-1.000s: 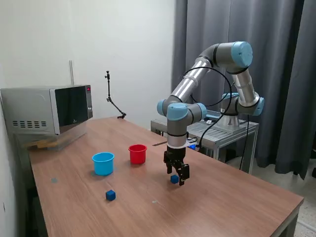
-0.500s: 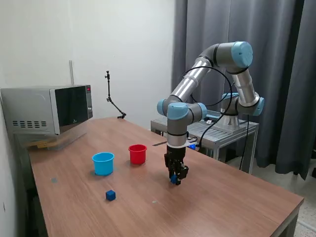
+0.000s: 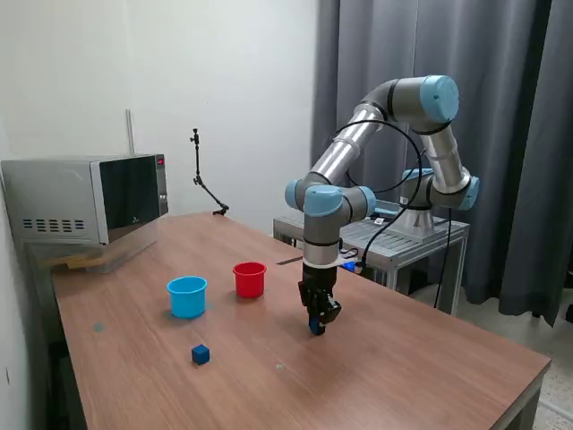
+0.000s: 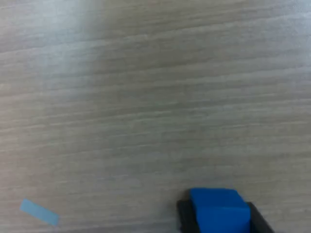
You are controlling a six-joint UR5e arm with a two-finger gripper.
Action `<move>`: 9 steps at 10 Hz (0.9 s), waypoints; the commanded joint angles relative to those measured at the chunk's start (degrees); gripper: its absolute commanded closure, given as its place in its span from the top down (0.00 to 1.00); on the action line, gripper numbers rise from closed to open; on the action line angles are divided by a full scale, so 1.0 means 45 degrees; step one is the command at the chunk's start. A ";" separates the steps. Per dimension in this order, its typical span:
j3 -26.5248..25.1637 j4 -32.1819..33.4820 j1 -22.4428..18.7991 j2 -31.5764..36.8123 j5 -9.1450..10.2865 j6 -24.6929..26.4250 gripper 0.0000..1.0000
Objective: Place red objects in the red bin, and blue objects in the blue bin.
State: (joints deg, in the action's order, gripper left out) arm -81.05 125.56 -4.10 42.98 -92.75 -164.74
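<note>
Gripper (image 3: 316, 326) now closed on blue cube (image 4: 218, 211), cube half cropped

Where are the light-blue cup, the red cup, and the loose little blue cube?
Light sky-blue plastic cup (image 3: 186, 300): exterior view, front wall.
Bright-red plastic cup (image 3: 250, 283): exterior view, front wall.
Small dark-blue cube (image 3: 200, 356): exterior view, front face.

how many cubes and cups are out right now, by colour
dark-blue cubes: 2, one loose on the table, one between the gripper's fingers
red cubes: 0 in view
light-blue cup: 1
red cup: 1
total: 4
</note>
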 commanded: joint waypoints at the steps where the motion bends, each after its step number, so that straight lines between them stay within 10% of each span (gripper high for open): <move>1: 0.0352 0.0085 -0.0007 0.0000 -0.0091 -0.0011 0.00; 9: 0.2347 -0.0051 0.1552 0.1523 -0.0385 0.0008 0.00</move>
State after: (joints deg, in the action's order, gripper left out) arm -71.07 125.49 0.89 49.11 -94.56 -164.72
